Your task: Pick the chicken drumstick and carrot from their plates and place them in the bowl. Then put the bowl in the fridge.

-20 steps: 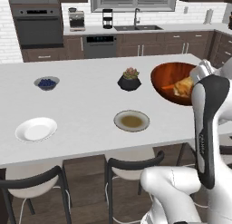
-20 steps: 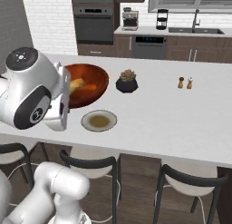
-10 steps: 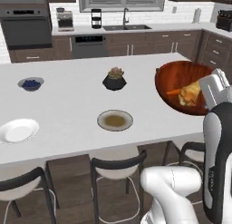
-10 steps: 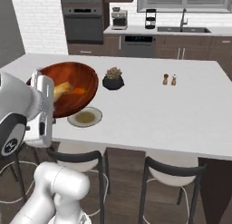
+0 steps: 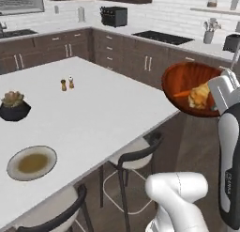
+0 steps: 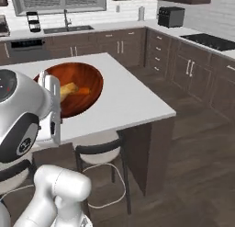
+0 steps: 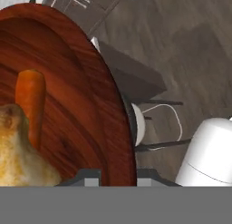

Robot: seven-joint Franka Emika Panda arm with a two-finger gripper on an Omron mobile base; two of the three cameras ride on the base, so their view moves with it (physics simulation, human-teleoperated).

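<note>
Gripping bowl [image 5: 187, 88] rim: gripper [image 7: 118, 177], carrot [image 7: 31, 98] and chicken drumstick [image 7: 20, 150] inside; apparently no legible writing.

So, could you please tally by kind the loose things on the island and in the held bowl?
Bowl: 1
Chicken drumstick: 1
Carrot: 1
Plates: 2
Plant pot: 1
Shakers: 2
Total: 8

I find no writing I can make out. My forearm [image 5: 228, 179] carries a small dark marking along its white shell, too tiny and blurred to read. Nothing I see on the worktop [image 5: 93, 113] bears a label, brand, number or sign.
</note>
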